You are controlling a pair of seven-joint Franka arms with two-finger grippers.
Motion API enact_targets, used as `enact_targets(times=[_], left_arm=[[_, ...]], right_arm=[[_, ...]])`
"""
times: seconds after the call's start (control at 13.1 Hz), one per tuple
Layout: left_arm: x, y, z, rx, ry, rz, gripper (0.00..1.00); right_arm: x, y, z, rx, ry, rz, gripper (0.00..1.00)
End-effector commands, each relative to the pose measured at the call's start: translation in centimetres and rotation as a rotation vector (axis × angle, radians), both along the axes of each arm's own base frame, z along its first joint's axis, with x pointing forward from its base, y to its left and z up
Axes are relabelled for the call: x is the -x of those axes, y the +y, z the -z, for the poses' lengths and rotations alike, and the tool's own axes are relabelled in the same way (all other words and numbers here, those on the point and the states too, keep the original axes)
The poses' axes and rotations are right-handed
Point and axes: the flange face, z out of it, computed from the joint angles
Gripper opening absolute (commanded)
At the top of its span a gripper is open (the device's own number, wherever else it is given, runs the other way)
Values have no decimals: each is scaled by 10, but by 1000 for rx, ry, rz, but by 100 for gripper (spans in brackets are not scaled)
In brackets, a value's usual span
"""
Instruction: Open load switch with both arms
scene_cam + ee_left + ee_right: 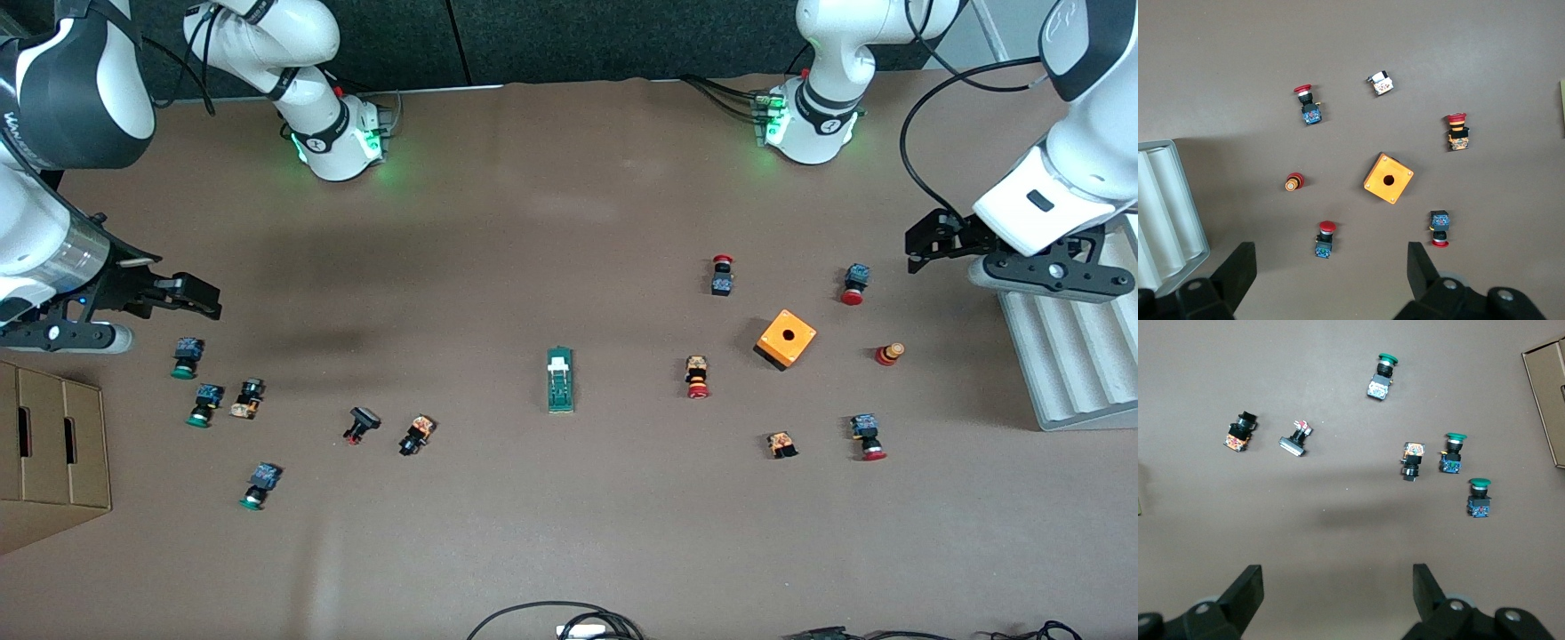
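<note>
Your load switch [560, 380] lies alone near the middle of the table, roughly midway between the two arms' ends and well apart from everything else. Its long axis runs toward and away from the front camera, with the white sliding piece at the end farther from that camera, the end that points toward the robots' bases. Nothing has hold of it yet, so you are at the very start: the approach step. The right gripper [191, 296] hangs over the table at the right arm's end, above a scatter of green push buttons [187, 357], with its jaws spread wide and empty. The left gripper [929, 240] hangs over the left arm's end, beside the grey ridged tray [1071, 364], jaws likewise wide open and holding nothing. Next, you probably need to bring both grippers inward to the switch (one to pin the green body, the other to work the white piece), turning each wrist to suit its long axis. Keep clear of the orange box [786, 338] and the red push buttons [698, 377] near the left arm's path.
</note>
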Motion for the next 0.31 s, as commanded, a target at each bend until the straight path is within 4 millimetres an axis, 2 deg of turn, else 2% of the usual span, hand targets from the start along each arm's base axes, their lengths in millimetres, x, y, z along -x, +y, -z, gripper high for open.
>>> enact_targets(times=[0.0, 0.23], left_arm=[[1, 5, 4, 16, -6, -52, 100], [0, 6, 4, 10, 3, -56, 100]], right_arm=[[-3, 0, -4, -21, 16, 3, 100], [-3, 0, -4, -21, 16, 2, 100]])
